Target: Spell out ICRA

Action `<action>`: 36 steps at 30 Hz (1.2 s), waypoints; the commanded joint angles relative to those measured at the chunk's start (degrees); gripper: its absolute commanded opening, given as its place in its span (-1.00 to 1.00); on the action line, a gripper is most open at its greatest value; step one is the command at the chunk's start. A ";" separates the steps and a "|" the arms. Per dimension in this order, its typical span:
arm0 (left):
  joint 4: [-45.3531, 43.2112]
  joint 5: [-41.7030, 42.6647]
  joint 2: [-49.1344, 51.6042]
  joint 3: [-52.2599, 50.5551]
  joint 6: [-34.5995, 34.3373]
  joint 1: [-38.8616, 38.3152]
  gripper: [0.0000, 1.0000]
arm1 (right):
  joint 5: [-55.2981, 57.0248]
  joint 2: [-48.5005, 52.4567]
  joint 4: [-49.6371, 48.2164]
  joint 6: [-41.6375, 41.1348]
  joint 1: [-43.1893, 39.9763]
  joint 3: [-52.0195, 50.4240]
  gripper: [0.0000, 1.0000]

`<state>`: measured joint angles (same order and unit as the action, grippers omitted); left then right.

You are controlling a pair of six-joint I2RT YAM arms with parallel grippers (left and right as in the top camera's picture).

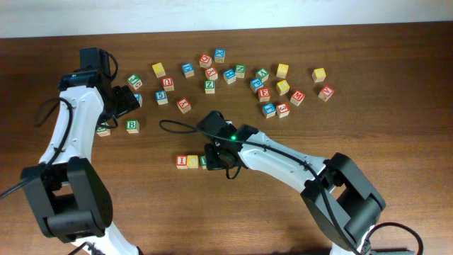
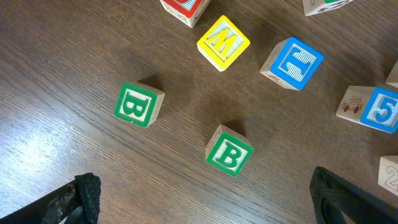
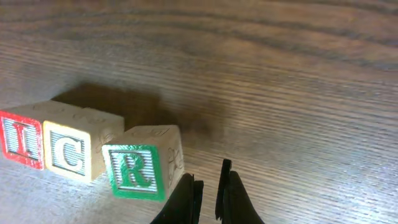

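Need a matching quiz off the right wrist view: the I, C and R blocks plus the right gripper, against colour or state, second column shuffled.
Column 1
1. I block
2. C block
3. R block
4. right gripper

Column 2
a. green letter face
b. shut, holding nothing
c. red letter face
d. yellow letter face

Pairs: 1-c, 2-d, 3-a, 4-b
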<state>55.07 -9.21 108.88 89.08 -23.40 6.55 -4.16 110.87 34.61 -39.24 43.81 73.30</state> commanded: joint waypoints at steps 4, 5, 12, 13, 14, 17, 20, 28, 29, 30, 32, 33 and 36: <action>0.07 0.17 0.13 -0.33 0.13 0.11 0.98 | -3.91 0.52 -0.15 -0.26 0.07 0.74 -0.89; 0.07 0.20 0.13 -0.33 0.13 0.11 0.98 | -4.55 0.52 -0.15 -0.26 0.07 0.74 -0.89; 0.07 0.20 0.13 -0.33 0.13 0.11 0.99 | -6.45 0.52 -1.01 -0.28 0.07 0.74 -0.89; 0.07 0.20 0.13 -0.33 0.13 0.11 0.98 | -6.67 0.52 -1.40 -0.28 0.07 0.74 -0.89; 0.07 0.17 0.13 -0.33 0.13 0.11 0.98 | -6.84 0.52 -1.97 -0.28 0.07 0.74 -0.89; 0.07 0.20 0.13 -0.33 0.13 0.11 0.99 | -6.80 0.52 -2.54 -0.26 0.07 0.74 -0.89; 0.04 0.17 0.13 -0.33 0.13 0.11 0.99 | -6.47 0.52 -2.51 -0.26 0.07 0.74 -0.89; 0.07 0.17 0.13 -0.33 0.13 0.11 0.98 | 2.45 0.52 -0.92 -0.22 0.04 0.74 -0.89; 0.07 0.17 0.13 -0.33 0.13 0.11 0.98 | 2.54 0.52 -0.96 -0.22 0.07 0.74 -0.89; 0.07 0.20 0.13 -0.33 0.13 0.11 0.98 | 2.54 0.52 -1.07 -0.24 0.04 0.74 -0.89; 0.07 0.20 0.13 -0.33 0.13 0.11 0.98 | 2.51 0.52 -1.22 -0.24 0.07 0.74 -0.90; 0.04 0.20 0.13 -0.33 0.13 0.11 0.98 | 2.54 0.52 -1.20 -0.22 0.07 0.74 -0.90; 0.07 0.20 0.13 -0.33 0.13 0.11 0.98 | 2.49 1.29 -1.11 -0.22 0.07 0.52 -0.90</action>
<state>55.07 -9.21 108.88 89.08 -23.40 6.55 -2.92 110.87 33.56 -39.22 43.81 73.30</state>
